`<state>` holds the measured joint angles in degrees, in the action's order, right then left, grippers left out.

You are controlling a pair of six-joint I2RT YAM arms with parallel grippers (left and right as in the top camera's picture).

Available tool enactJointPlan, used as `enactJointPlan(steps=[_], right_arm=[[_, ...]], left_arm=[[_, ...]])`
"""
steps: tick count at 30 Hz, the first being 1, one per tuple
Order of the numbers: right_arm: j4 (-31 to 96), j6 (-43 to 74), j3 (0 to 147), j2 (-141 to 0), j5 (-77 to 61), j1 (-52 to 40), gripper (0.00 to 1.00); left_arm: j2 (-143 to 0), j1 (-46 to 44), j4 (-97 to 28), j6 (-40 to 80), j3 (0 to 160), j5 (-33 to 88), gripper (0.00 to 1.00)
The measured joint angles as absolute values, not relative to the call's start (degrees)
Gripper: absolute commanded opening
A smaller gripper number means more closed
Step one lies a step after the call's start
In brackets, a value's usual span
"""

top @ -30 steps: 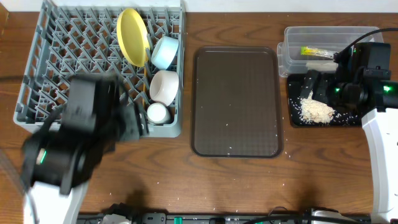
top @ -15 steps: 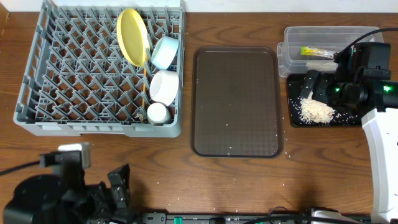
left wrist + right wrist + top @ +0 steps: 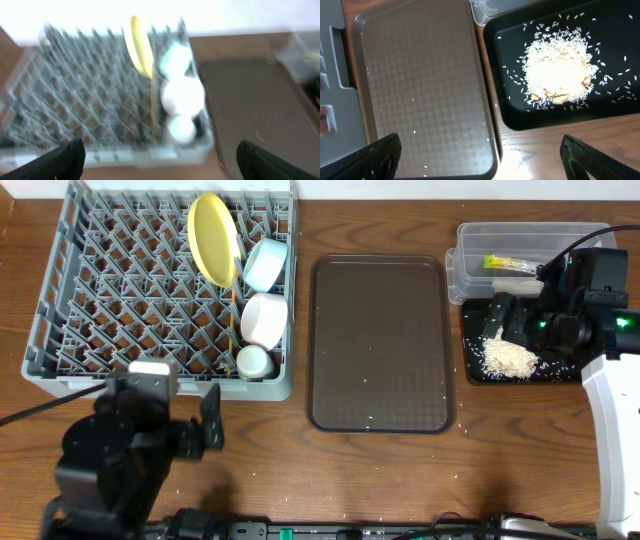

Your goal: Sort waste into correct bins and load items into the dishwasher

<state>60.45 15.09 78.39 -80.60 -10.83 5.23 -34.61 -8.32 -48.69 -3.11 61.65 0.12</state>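
The grey dish rack [image 3: 120, 300] holds the yellow plate [image 3: 213, 238] on edge, a light-blue bowl [image 3: 266, 264], a white bowl [image 3: 264, 318], a small white cup [image 3: 252, 361] and chopsticks [image 3: 234, 320]. My left gripper [image 3: 160, 162] hangs open and empty in front of the rack's near edge, over bare table; its view is blurred. A clear tub [image 3: 470, 230] contains a yellow-green packet [image 3: 510, 264]. Rice [image 3: 508, 358] is piled in the black tray [image 3: 475, 370]. My right gripper [image 3: 482, 157] stands open and empty above the gap between this tray and the brown one.
The flat brown serving tray [image 3: 380, 345] lies between rack and bins, with a few stray grains on it. More grains dot the wooden table [image 3: 330, 480] in front. The right arm [image 3: 590, 310] stands beside the bins.
The left arm pulled back from the rack's front corner by the cup toward the table's near edge, then came forward a little. Its jaws opened wider. The right arm has not moved.
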Motion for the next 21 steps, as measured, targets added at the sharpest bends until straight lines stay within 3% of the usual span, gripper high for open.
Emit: enactJointPlan(steps=[5,12,21], right_arm=[[60.4,15.1,78.4,-80.6,-10.8,5.2,0.99],[60.5,15.1,78.4,-80.6,-10.8,5.2,0.99],[60.5,15.1,78.4,-80.6,-10.8,5.2,0.99]], left_arm=[[-27.0,-1.7,-28.8,-8.5,44.2,1.7,0.98],[-17.6,1.2,-10.2,-10.6,25.9,3.2,0.98],[-7.0,3.3,-0.1,-11.0,9.8,4.6,0.98]])
